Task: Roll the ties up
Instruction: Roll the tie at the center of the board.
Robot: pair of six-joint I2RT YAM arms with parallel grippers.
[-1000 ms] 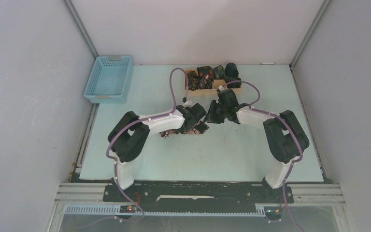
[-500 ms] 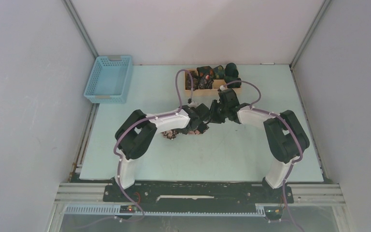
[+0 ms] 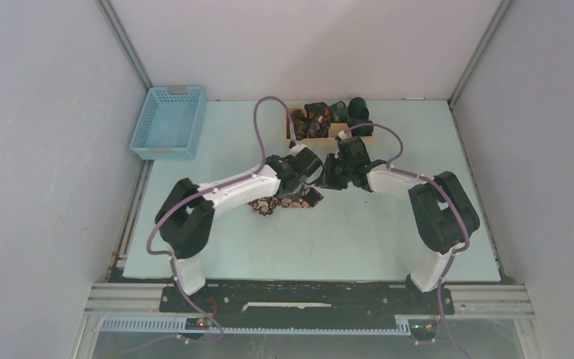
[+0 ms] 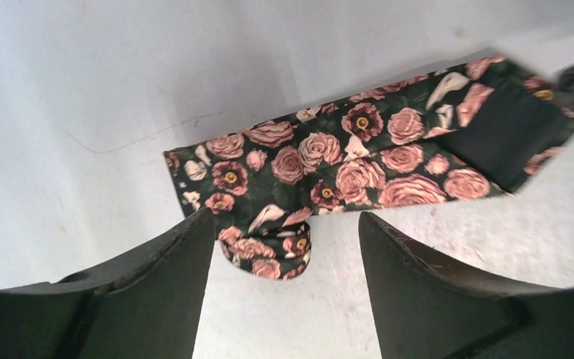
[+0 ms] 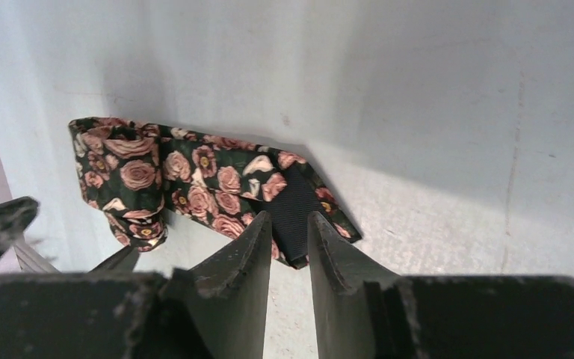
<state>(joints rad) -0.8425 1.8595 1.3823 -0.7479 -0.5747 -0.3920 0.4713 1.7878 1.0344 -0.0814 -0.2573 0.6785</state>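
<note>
Since both arms reach in over the middle of the pale tabletop (image 3: 359, 239), the work sits between them. Blue basket (image 3: 168, 123) at far left corner, well apart. Wooden tray (image 3: 321, 140) at far centre holds finished dark rolls (image 3: 321, 114).

The tie in hand (image 4: 344, 161): dark ground, pink roses. It lies flat on the tabletop, near the middle, long axis running left to right across the robot's front. Left end is curled into a small roll (image 4: 269, 254); right end is flat, its black lining showing.

Left gripper (image 4: 285, 221): jaws wide apart, holding nothing, hanging just above the tie with the small roll between and just beyond the fingertips. Right gripper (image 5: 290, 221): jaws nearly together, only a narrow slit. The lined end lies right at the tips, but whether it is pinched I cannot tell.

Judgement: left arm is nearer the roll, right arm nearer the flat end. Rolling must travel along the long axis, rightward, toward the right gripper.
</note>
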